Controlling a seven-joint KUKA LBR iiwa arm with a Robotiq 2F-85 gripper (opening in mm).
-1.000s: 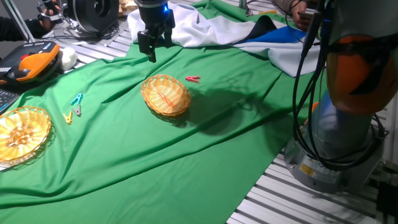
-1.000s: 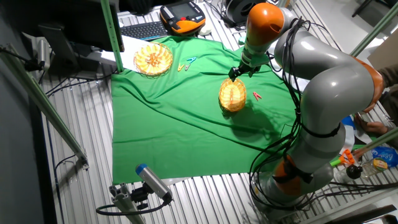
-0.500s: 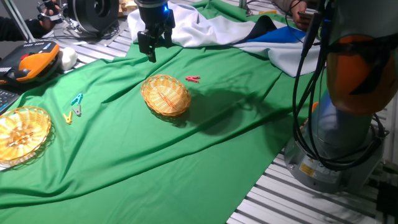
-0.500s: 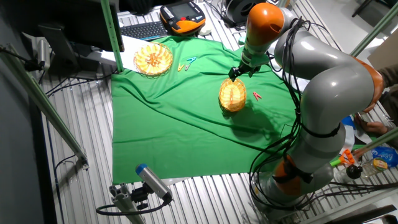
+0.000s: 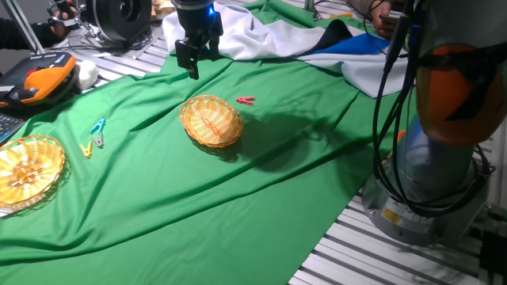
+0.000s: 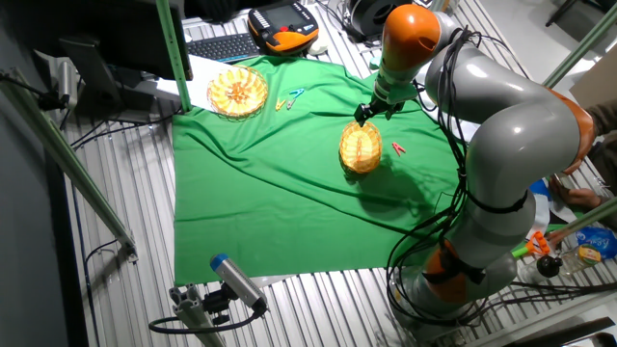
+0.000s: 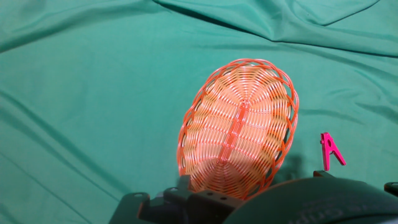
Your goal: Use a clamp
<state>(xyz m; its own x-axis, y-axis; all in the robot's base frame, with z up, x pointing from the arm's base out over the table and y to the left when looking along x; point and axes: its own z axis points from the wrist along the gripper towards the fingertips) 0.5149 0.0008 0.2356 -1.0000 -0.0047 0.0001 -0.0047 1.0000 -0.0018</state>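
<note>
A slatted metal table is draped with a wrinkled green cloth (image 5: pixel 238 198), seen from two fixed cameras and from the hand camera. Near the middle of the cloth sits an oval wicker basket (image 5: pixel 211 121); a second wicker basket (image 5: pixel 28 171) rests at the far edge of the cloth, well apart from the first. The clamp (image 5: pixel 245 100) (image 6: pixel 398 148), a small red spring clip, lies flat on the cloth just beside the central basket, not touching it; in the hand view it appears to the right of that basket (image 7: pixel 331 151), and in the other fixed view it lies on the side of the basket facing the arm's base. A teal clip (image 5: pixel 98 127) and a yellow clip (image 5: pixel 89 148) lie together near the second basket. The gripper (image 5: pixel 192 70) hangs above the cloth beyond the central basket, holding nothing; its fingers are spread fully open. White and blue fabric (image 5: pixel 317 43) lies bunched behind the green cloth.
</note>
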